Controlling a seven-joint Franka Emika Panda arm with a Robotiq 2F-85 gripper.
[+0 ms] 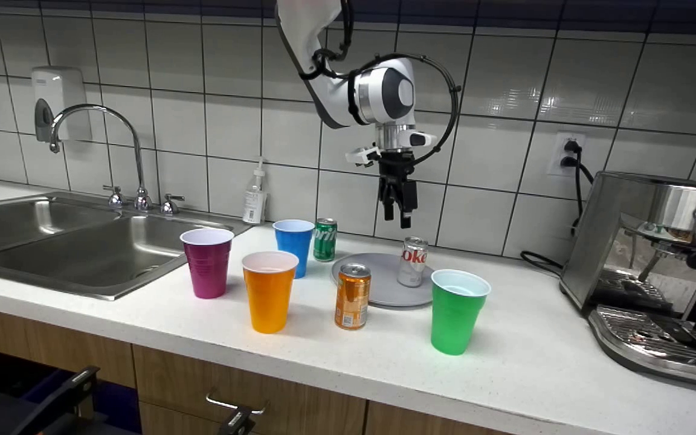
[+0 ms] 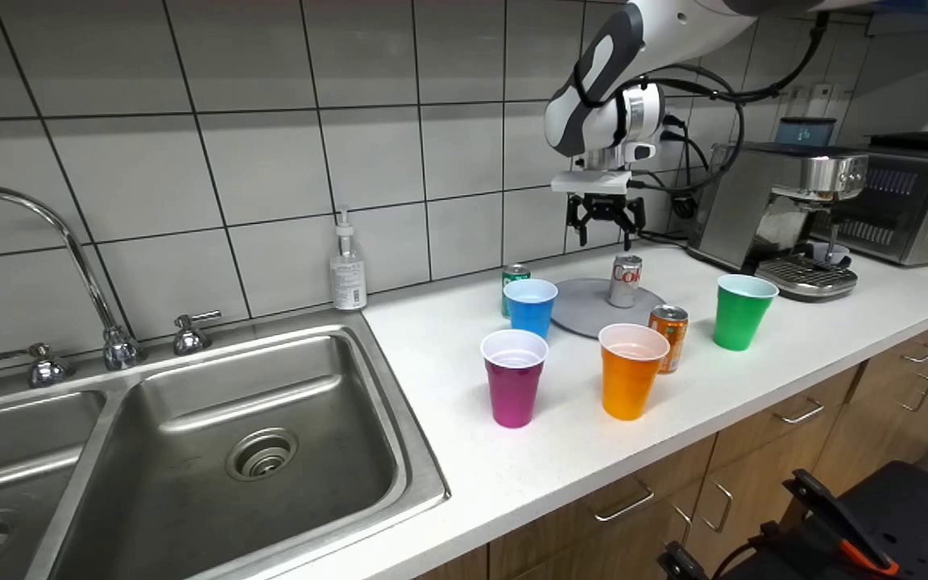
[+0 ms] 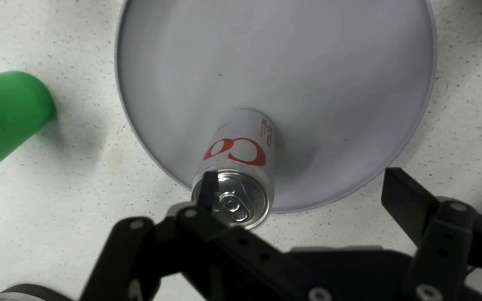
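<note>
The black two-fingered tool (image 2: 605,242) hangs spread, seemingly just above the silver cylindrical metal can (image 1: 412,266) upright on the round grey plate (image 1: 383,275); in an exterior view, a tapered green plastic cup (image 1: 457,314) stands at the can's five o'clock.

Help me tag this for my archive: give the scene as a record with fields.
claw: open, empty, above the silver can
silver can: upright on the gray plate
orange can: upright on the counter
green can: near the blue cup
other cups: purple cup, orange cup, green cup, all upright
also in view: sink, soap bottle, coffee machine
</note>
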